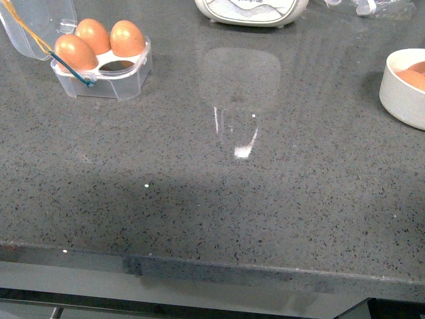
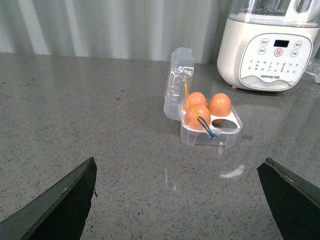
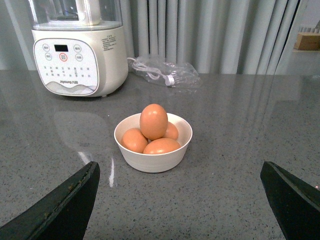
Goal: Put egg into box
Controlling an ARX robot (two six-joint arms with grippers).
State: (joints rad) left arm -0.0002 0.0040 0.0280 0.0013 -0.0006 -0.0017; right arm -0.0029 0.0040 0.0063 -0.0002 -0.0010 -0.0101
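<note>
Front cam: box [image 1: 106, 86] far L on surface [image 1: 232, 199], 3 eggs [image 1: 93, 36] in, 1 cell empty; bowl [image 1: 398, 93] cropped at R. R wrist cam alone shows egg [image 3: 153, 121] atop bowl pile. Left claw [image 2: 178, 162], right claw [image 3: 180, 165]: both apart, empty.

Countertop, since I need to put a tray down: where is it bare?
Bare: the middle and front of the countertop, between the box at left and the bowl at right. Crowded: the far edge, with the appliance and a plastic bag.

grey counter [image 1: 265, 212] | box [image 1: 114, 84] | bowl [image 1: 398, 100] | appliance [image 1: 252, 12] | bag [image 3: 165, 72], perhaps cable inside
</note>
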